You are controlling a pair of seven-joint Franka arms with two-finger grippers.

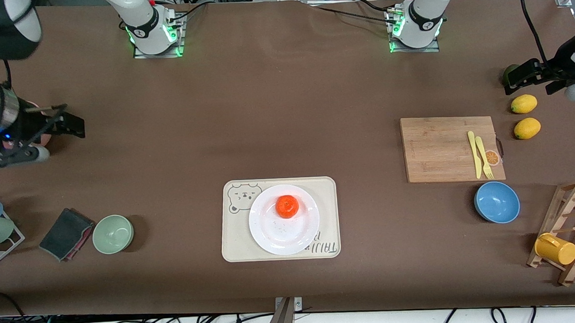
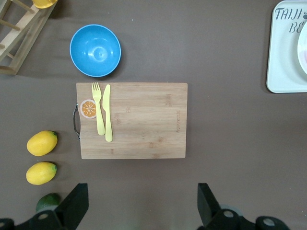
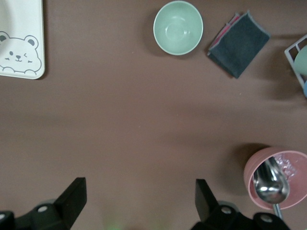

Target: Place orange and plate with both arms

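A small red-orange orange (image 1: 287, 206) sits on the round white plate (image 1: 291, 239). The plate rests on a beige bear-print tray (image 1: 233, 241), mid-table and near the front camera. My left gripper (image 1: 531, 80) hangs open and empty at the left arm's end of the table, over brown cloth beside two lemons (image 1: 524, 104). In its wrist view the left gripper (image 2: 141, 203) frames bare cloth, and a sliver of the plate (image 2: 304, 48) shows at the edge. My right gripper (image 1: 58, 135) hangs open and empty at the right arm's end; in its wrist view the right gripper (image 3: 140, 199) holds nothing.
A wooden cutting board (image 1: 442, 150) carries a yellow fork and knife (image 1: 479, 154). A blue bowl (image 1: 497, 202) and a rack with a yellow mug (image 1: 556, 249) stand nearby. A green bowl (image 1: 113, 233), dark cloth (image 1: 65, 233) and pink cup with a spoon (image 3: 276, 179) lie at the right arm's end.
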